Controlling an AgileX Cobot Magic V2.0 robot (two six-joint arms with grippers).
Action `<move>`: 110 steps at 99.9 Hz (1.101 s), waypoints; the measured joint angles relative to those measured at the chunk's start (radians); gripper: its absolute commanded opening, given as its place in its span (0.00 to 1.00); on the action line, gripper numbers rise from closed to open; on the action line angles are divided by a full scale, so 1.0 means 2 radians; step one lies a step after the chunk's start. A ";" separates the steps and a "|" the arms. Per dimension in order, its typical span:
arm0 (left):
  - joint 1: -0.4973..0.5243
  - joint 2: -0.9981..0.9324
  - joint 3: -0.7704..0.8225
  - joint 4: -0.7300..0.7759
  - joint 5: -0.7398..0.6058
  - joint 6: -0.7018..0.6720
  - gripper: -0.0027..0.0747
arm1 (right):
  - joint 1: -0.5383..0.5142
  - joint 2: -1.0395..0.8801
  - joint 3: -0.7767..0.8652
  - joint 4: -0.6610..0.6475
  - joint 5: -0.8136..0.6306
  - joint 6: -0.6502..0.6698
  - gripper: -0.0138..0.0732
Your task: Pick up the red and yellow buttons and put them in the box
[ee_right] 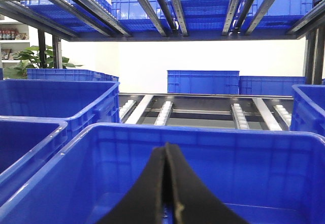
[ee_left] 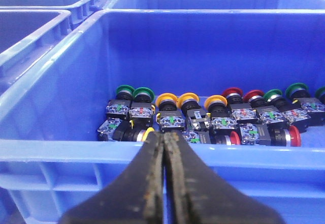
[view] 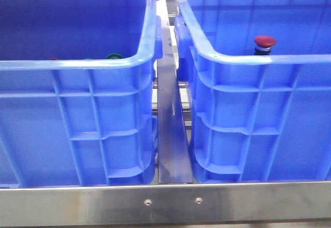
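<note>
Left gripper (ee_left: 164,138): fingers pressed together, nothing between them; hovering over near rim of left crate (ee_left: 61,153).
Right gripper (ee_right: 166,150): fingers closed tip to tip, empty; poised above near wall of right crate (ee_right: 203,132).
Yellow buttons (ee_left: 166,102): inside left crate, just beyond left gripper tip; three yellow caps in back row, one more yellow cap right at fingertip on near row.
Red buttons (ee_left: 231,94): beyond and to one side of left gripper, two caps in back row; two more red caps lying sideways in near row.
Green buttons (ee_left: 124,90): flanking yellow and red ones at both ends of row.
Lone red button (view: 265,42): upright in right crate per front view, dome up.
Markings: small white label plates with green and red dots on button bodies; writing too small to read.
Surroundings: steel frame rail (view: 165,203) in front of both crates; more blue crates (ee_right: 203,82) and roller conveyor (ee_right: 165,113) beyond right gripper.
</note>
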 measured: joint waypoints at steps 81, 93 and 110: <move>0.001 0.000 0.000 0.000 0.000 0.000 0.01 | 0.000 0.000 0.000 0.000 0.000 0.000 0.08; 0.001 0.000 0.000 0.000 0.000 0.000 0.01 | 0.000 0.000 0.000 0.000 -0.004 0.000 0.08; 0.001 0.000 0.000 0.000 0.000 0.000 0.01 | 0.000 0.000 0.000 -0.106 -0.032 0.088 0.08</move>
